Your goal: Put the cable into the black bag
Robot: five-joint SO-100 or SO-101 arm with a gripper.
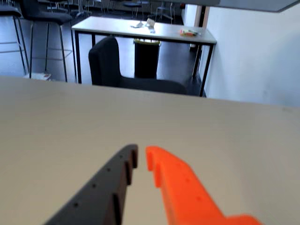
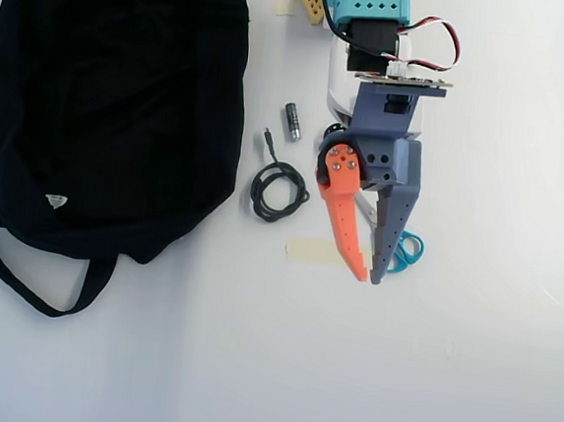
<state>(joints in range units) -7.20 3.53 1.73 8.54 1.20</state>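
The cable [image 2: 279, 191] lies on the white table as a small black coil, its plug-tipped tail pointing up and left. Left of it spreads the black bag [image 2: 114, 98], large and soft, with a white triangular label and a strap trailing toward the lower left. In the overhead view my gripper [image 2: 366, 277] hovers to the right of the cable, fingers pointing down the picture, orange finger [image 2: 345, 226] nearest the coil. The tips are almost together with nothing between them. The wrist view shows the gripper [image 1: 141, 152] over bare table; neither cable nor bag appears there.
Blue-handled scissors [image 2: 407, 250] lie partly under the gripper. A small dark cylinder [image 2: 292, 121] sits above the cable, and a strip of tape [image 2: 308, 250] is below it. Beyond the table's far edge stand a black chair [image 1: 112, 63] and another table [image 1: 140, 29].
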